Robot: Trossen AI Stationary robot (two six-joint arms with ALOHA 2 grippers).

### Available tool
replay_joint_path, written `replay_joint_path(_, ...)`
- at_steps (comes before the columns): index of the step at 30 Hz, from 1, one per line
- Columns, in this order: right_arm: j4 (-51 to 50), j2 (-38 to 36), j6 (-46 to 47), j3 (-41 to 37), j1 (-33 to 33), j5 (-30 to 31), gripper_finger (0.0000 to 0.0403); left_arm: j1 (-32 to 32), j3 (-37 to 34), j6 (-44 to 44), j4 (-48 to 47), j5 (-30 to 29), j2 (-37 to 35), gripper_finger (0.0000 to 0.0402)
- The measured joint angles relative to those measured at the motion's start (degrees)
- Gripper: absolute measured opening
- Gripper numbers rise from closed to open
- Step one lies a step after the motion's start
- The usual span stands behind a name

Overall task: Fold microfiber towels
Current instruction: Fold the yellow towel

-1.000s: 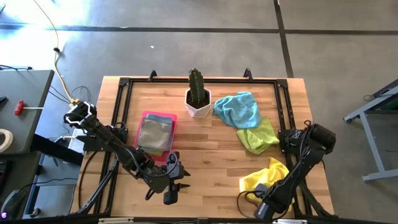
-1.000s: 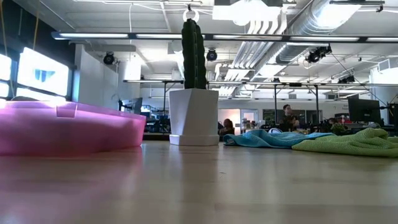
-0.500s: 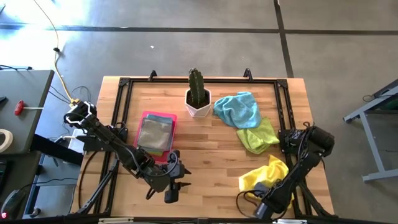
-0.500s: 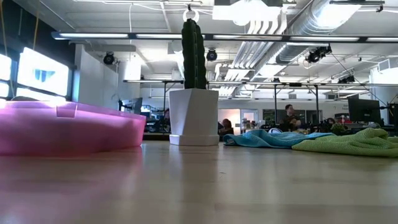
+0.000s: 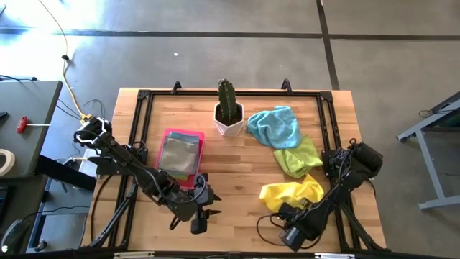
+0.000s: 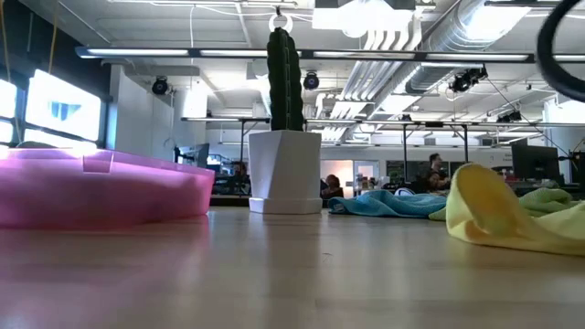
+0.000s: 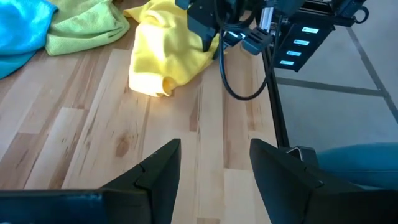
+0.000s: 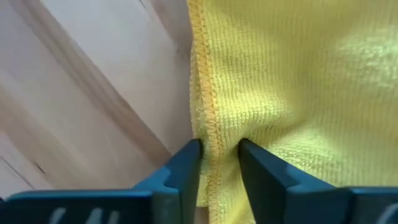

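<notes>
A yellow towel (image 5: 291,193) lies rumpled on the table at the near right, and my right gripper (image 8: 217,155) is closing on it. This towel also shows in the low view (image 6: 498,208) and in the left wrist view (image 7: 166,50). Farther back lie a lime green towel (image 5: 297,156) and a light blue towel (image 5: 275,126). A grey towel (image 5: 178,154) lies folded in the pink tray (image 5: 167,135). My left gripper (image 7: 214,171) waits open above the near edge, left of the yellow towel, with nothing between its fingers. My right gripper has the yellow towel's stitched hem (image 8: 208,124) between its two parted fingers (image 8: 186,163). The fingers come from above, pointing down, and stand on either side of the hem. The rest of the towel lies slack and bunched on the table.
A cactus in a white pot (image 5: 228,119) stands at the far middle, between the tray and the blue towel. A black frame (image 5: 144,97) runs around the tabletop. Bare wood (image 5: 237,187) lies between the two grippers.
My right gripper has gone toward the table's left edge and turned at the wrist. The yellow towel has slid along the table with it, toward the left, and has bunched up; it now shows in the low view, where it did not before.
</notes>
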Motion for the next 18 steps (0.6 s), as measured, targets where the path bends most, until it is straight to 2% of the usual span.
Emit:
replay_joint_path(3,1.66,0.03,-2.37,-0.01,-1.16,0.92,0.0078,-0.02,0.01,0.00,0.00,-0.01,0.00,0.0184)
replay_joint_path(7,1.96,0.08,-6.99,2.07,-2.46,0.89,0.0074,0.00,0.01,0.00,-0.03,-0.01,0.00,0.0184)
replay_joint_path(13,-0.47,-0.19,-13.47,8.20,-3.62,0.91,0.0112,-0.02,0.00,0.00,-0.13,0.00,0.00,0.0184)
replay_joint_path(18,-4.48,-0.38,-13.60,11.76,-2.12,-1.93,0.0148,-0.02,0.00,0.00,-0.26,0.00,-0.02,0.0184)
